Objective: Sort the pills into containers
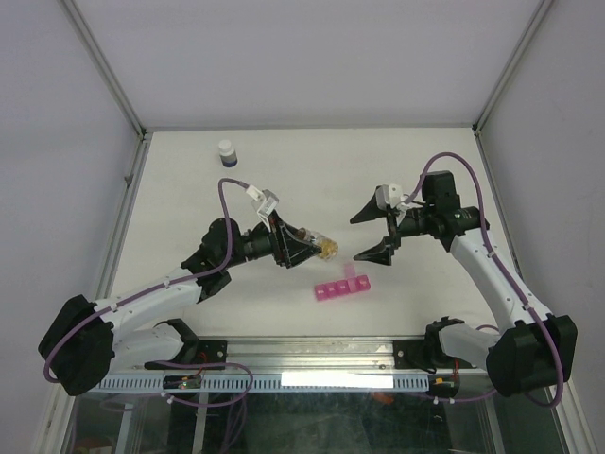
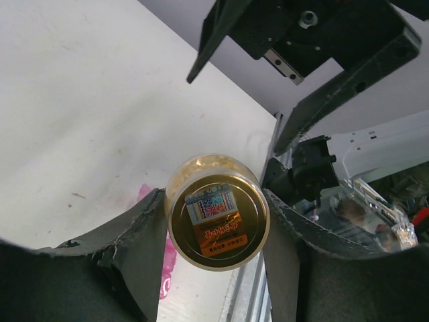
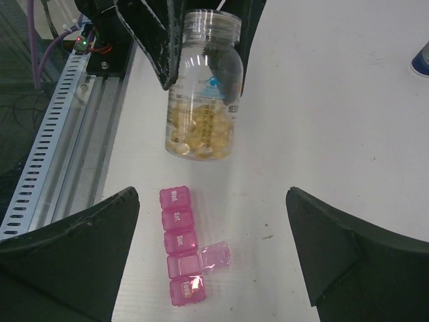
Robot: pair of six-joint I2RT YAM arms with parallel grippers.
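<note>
Top external: the left gripper [image 1: 317, 248] has its fingers pinching the pill bottle [image 1: 324, 248], held on its side above the table [image 1: 189, 208]. The right gripper [image 1: 365, 234] is empty, fingers spread wide. The containers [image 1: 342, 287] lie on the table at 5 o'clock of the bottle.

Left wrist: only the bottle's labelled end face shows, and the containers are mostly hidden.

Right wrist: one compartment is open, its lid [image 3: 216, 256] flipped to 3 o'clock.

Risk: the bottle sits off that compartment, so pouring here would likely scatter pills. The round bottle may also slip.

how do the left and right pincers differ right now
The left pincer is shut on the clear pill bottle; the right pincer is open and empty. The left pincer points right; the right pincer points left. Both are black, near the pink pill box.
</note>
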